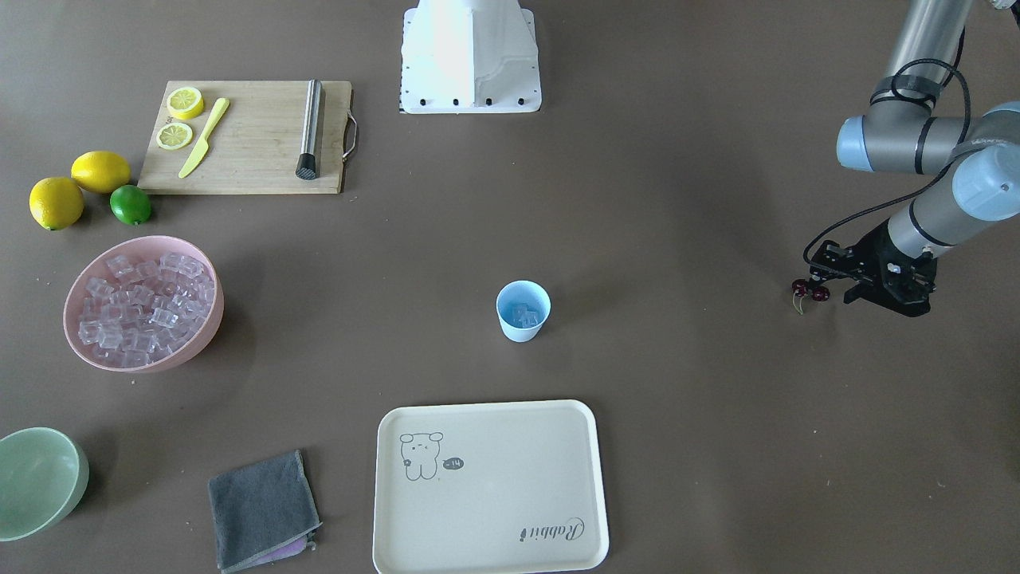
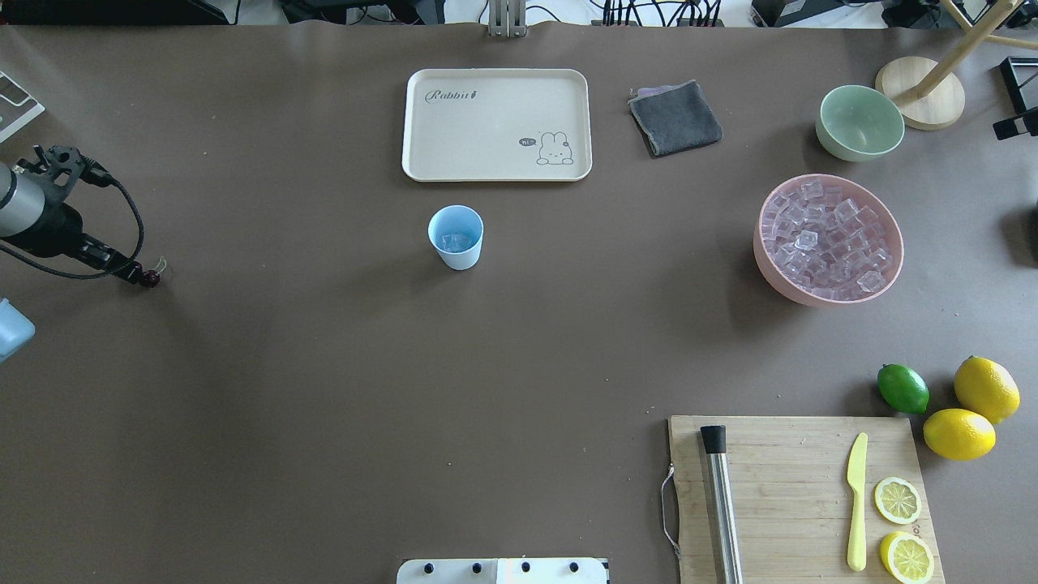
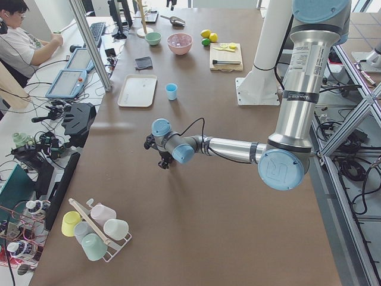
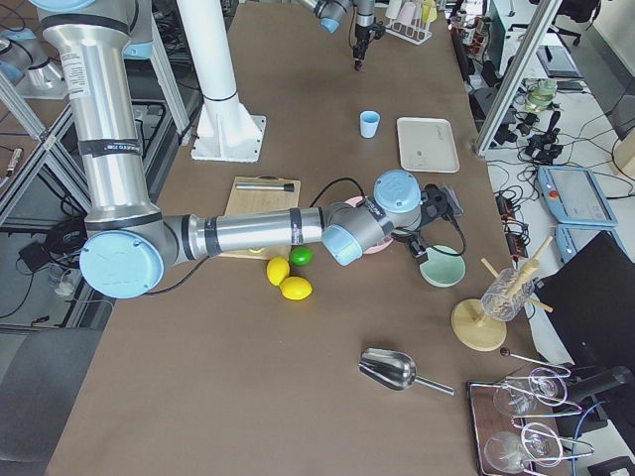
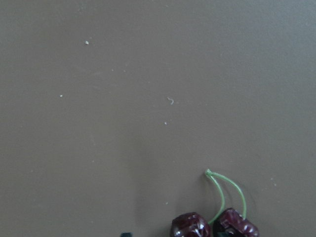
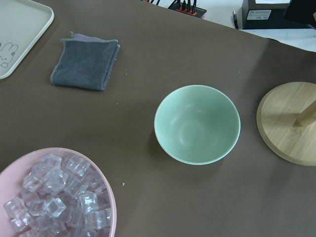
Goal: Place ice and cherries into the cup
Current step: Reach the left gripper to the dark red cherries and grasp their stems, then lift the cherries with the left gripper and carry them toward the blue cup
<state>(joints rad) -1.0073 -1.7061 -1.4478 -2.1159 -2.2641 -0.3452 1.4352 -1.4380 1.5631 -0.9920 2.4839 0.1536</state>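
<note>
Cherries [image 1: 810, 291] at fingers of left gripper [image 1: 830, 287], grasp state can't tell. Cup [image 1: 518, 328], ice [image 1: 523, 313] already inside, lies roughly straight ahead of robot, mid-worktop [image 1: 677, 199]. Right gripper [image 4: 442, 201] fingers: can't tell either.

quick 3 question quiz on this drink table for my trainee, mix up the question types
1. True or false: the small light blue plastic cup already holds some clear ice cubes.
2. The two dark red cherries on thin green stems sit at the tip of which arm? A left, B right.
3. Name the yellow plastic tool lying on the wooden cutting board.

Key: 1 true. 2 A, they sit at the left gripper. 3 the yellow knife.
</note>
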